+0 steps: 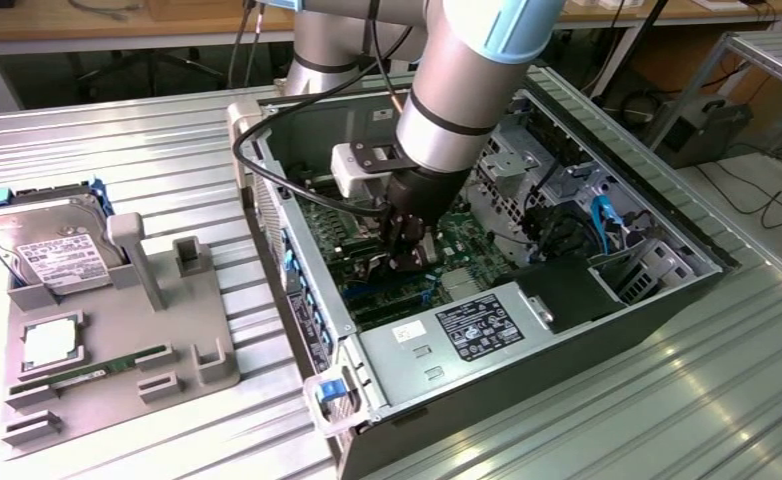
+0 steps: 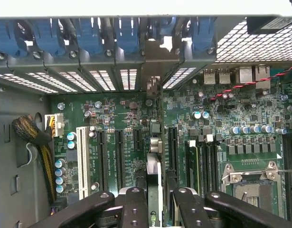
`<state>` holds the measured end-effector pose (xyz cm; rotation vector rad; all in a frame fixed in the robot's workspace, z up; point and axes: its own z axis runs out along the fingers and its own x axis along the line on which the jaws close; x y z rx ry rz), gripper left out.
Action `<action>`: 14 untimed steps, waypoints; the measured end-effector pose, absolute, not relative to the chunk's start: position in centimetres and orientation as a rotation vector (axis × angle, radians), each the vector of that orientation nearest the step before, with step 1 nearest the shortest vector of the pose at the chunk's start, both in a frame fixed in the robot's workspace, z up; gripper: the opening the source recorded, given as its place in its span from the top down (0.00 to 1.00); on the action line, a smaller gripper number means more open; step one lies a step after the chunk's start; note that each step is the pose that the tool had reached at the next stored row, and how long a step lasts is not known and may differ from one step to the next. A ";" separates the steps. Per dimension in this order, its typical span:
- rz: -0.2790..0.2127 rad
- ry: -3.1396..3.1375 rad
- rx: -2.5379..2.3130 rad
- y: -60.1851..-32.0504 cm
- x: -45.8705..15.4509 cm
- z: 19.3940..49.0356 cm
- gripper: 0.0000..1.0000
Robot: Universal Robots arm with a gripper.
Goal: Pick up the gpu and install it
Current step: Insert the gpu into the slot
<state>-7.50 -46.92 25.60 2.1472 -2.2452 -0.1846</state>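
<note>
My gripper (image 1: 405,252) reaches down into the open computer case (image 1: 631,300), over the green motherboard (image 1: 358,240). In the wrist view its two black fingers (image 2: 134,204) are shut on the gpu (image 2: 154,164), which I see edge-on as a thin upright card. The card's silver bracket end (image 2: 153,85) points at the rear slot openings. It stands in line with the long black expansion slots (image 2: 172,152), very close to the board; whether it is seated cannot be told. In the exterior view the gpu (image 1: 413,270) is a small dark shape under the gripper.
Blue slot latches (image 2: 89,35) line the case's rear wall. A CPU socket (image 2: 252,183) and a braided cable bundle (image 2: 34,137) flank the slots. Outside the case, a grey fixture (image 1: 191,350) holds a hard drive (image 1: 51,245) and a green memory stick (image 1: 98,368). The power supply (image 1: 478,325) fills the near corner.
</note>
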 end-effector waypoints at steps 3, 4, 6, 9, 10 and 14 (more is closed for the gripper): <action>-0.185 -2.244 2.149 -46.9 -7.5 25.6 0.74; -0.185 -2.244 2.149 -46.9 -7.5 25.6 0.74; -0.185 -2.244 2.149 -46.9 -7.5 25.6 0.73; -0.185 -2.244 2.149 -46.9 -7.5 26.0 0.60; -0.185 -2.244 2.149 -46.9 -7.5 26.5 0.60; -0.185 -2.244 2.149 -46.9 -7.5 28.3 0.60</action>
